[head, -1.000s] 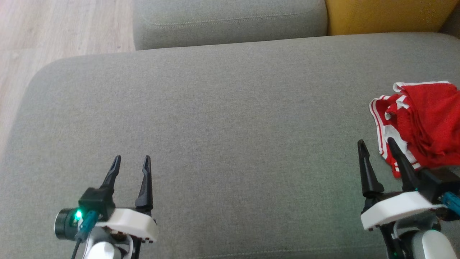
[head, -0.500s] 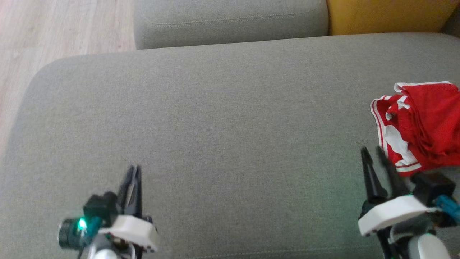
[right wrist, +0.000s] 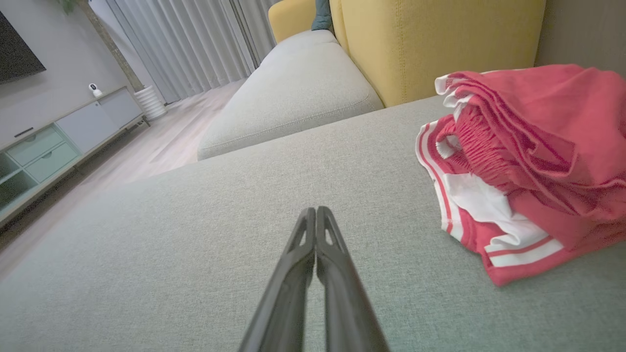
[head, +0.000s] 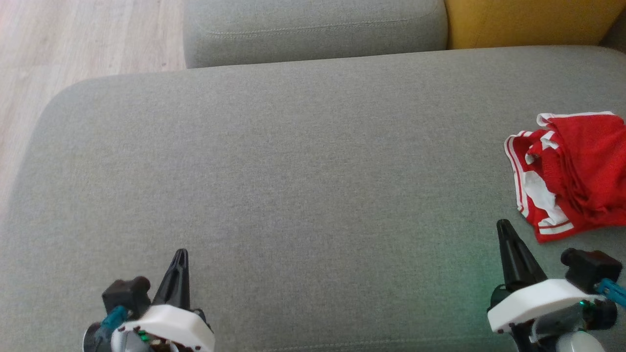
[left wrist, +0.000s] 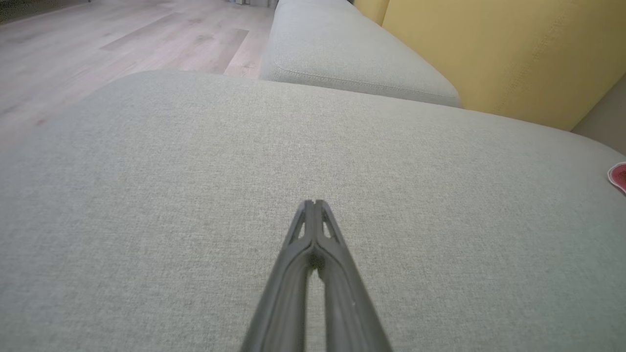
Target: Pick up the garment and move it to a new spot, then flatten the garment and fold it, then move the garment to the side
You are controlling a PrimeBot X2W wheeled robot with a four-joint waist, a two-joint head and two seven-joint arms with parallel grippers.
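A red garment (head: 572, 171) with white stripes is lying crumpled in a heap at the right edge of a grey sofa seat (head: 313, 171), roughly midway between near and far. It is not being touched by either gripper. In the right wrist view the garment (right wrist: 518, 161) is being shown bunched in loose folds, its white-striped hem turned toward the near side and resting on the seat.

The right gripper (head: 503, 226) is being held just on the near side of the garment, apart from it. Its two dark fingers are being pressed together with nothing between them, as is being shown close up in its own wrist view (right wrist: 316, 211).

The left gripper (head: 181, 253) is being held over the near left part of the seat, well apart from the garment. Its fingers are likewise being pressed together on nothing (left wrist: 313, 203).

At the far side a second grey cushion (head: 313, 29) is being seen, with a yellow backrest (head: 528, 22) to its right and a wooden floor (head: 73, 44) to its left. Pale curtains (right wrist: 195, 44) and a low cabinet (right wrist: 58, 142) are being shown beyond, in the right wrist view.
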